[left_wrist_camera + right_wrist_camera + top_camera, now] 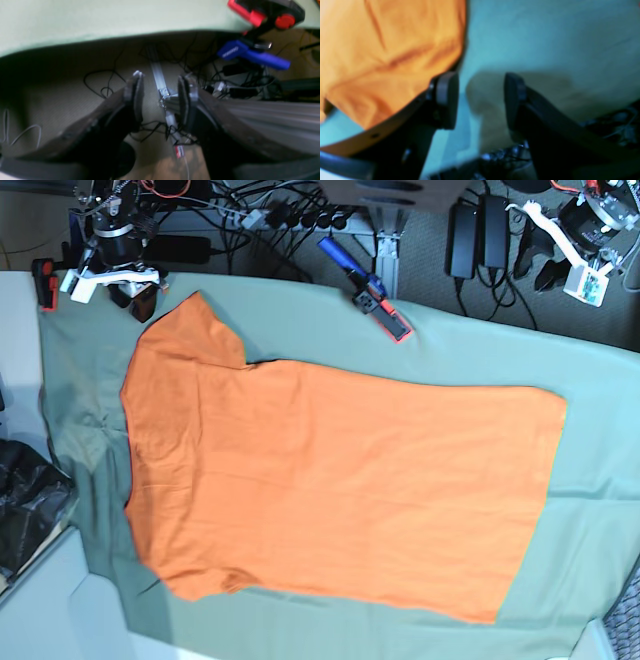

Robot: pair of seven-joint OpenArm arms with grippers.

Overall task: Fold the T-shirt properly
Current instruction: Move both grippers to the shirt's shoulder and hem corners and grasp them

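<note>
**Both end effectors open and empty, shirt flat on the desk**

The left end effector (pixel 160 100) has its jaws parted with a clear gap and nothing between them; its wrist view looks past the desk (pixel 100 20) edge to the floor, where tangled cables (pixel 107 82) lie, and a blue-handled clamp (pixel 252 53) is fixed on the desk edge. In the base view it sits at the far corner (pixel 572 252), off the cloth, well apart from the T-shirt (pixel 330 480).

The right end effector (pixel 481 100) is also spread wide and grips nothing. In its wrist view one finger (pixel 445 100) overlaps the orange T-shirt (pixel 382 55); blur makes it impossible to tell if it touches the fabric. From the base view it hovers at (pixel 128 292), just beside the sleeve tip.

The T-shirt lies spread flat on the green-covered desk (pixel 600 380), unfolded. A black bag (pixel 28 505) is cut off by the frame edge. Both wrist views are soft and smeared.
</note>
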